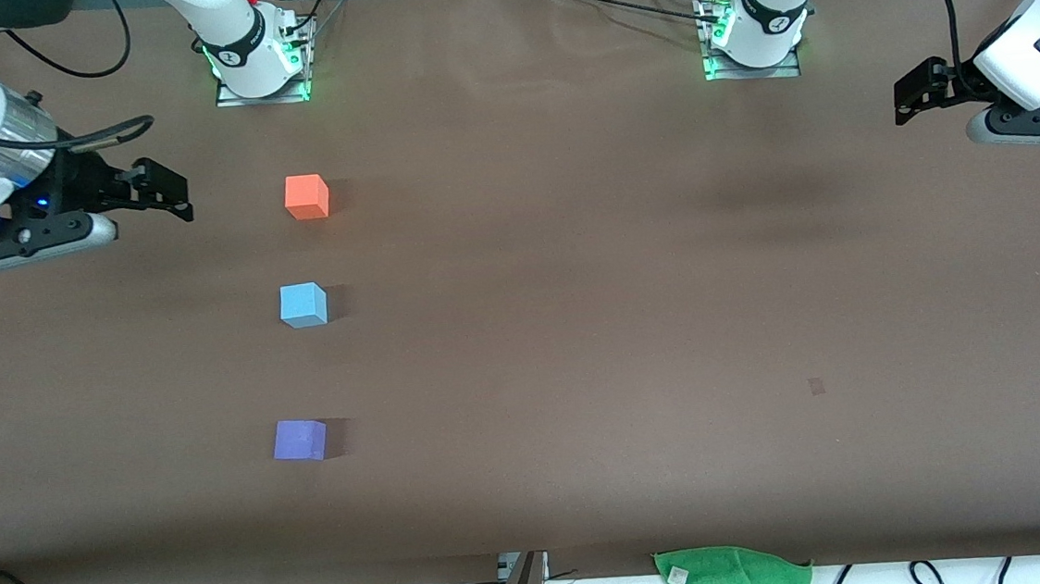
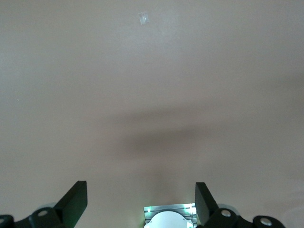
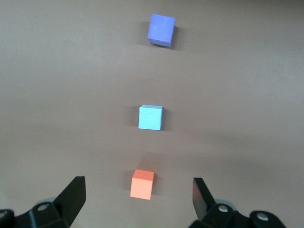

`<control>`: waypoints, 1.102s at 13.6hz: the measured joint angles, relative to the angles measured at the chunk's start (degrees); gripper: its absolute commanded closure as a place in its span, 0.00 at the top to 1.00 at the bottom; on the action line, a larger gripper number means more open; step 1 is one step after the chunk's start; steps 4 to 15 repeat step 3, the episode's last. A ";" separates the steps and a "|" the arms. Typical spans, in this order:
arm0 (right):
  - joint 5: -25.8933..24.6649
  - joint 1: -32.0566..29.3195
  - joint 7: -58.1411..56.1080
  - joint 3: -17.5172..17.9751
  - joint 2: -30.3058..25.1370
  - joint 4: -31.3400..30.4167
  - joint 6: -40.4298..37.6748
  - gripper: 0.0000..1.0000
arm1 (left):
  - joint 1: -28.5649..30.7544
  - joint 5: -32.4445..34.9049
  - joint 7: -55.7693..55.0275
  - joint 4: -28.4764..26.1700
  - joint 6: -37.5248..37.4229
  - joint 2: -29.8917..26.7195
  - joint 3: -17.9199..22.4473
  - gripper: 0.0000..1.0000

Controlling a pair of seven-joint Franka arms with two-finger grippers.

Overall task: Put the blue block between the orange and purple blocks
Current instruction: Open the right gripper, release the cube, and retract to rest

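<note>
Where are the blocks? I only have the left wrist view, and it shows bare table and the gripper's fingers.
Observer: All three sit toward the right arm's end of the table. The blue block already lies between the orange block and the purple block.
Operator: Touching each other?
Observer: No, there are clear gaps; orange is farthest from the front camera, purple nearest.
Operator: Is the right arm holding anything?
Observer: No. The right gripper is open and empty, off to the side of the orange block.
Operator: And mine?
Observer: The left gripper is open over the table at its own end, near nothing.
</note>
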 measured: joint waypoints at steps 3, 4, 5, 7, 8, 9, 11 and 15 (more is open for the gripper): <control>-1.98 0.61 -0.01 0.23 0.57 0.14 -0.02 0.99 | 0.04 0.00 0.00 0.00 0.00 0.00 0.00 1.00; -1.98 0.61 -0.01 0.23 0.57 0.14 -0.02 0.99 | 0.04 0.00 0.00 0.00 0.00 0.00 0.00 1.00; -1.98 0.61 -0.01 0.23 0.57 0.14 -0.02 0.99 | 0.04 0.00 0.00 0.00 0.00 0.00 0.00 1.00; -1.98 0.61 -0.01 0.23 0.57 0.14 -0.02 0.99 | 0.04 0.00 0.00 0.00 0.00 0.00 0.00 1.00; -1.98 0.61 -0.01 0.23 0.57 0.14 -0.02 0.99 | 0.04 0.00 0.00 0.00 0.00 0.00 0.00 1.00; -1.98 0.61 -0.01 0.23 0.57 0.14 -0.02 0.99 | 0.04 0.00 0.00 0.00 0.00 0.00 0.00 1.00; -1.98 0.61 -0.01 0.23 0.57 0.14 -0.02 0.99 | 0.04 0.00 0.00 0.00 0.00 0.00 0.00 1.00; -1.98 0.61 -0.01 0.23 0.57 0.14 -0.02 0.99 | 0.04 0.00 0.00 0.00 0.00 0.00 0.00 1.00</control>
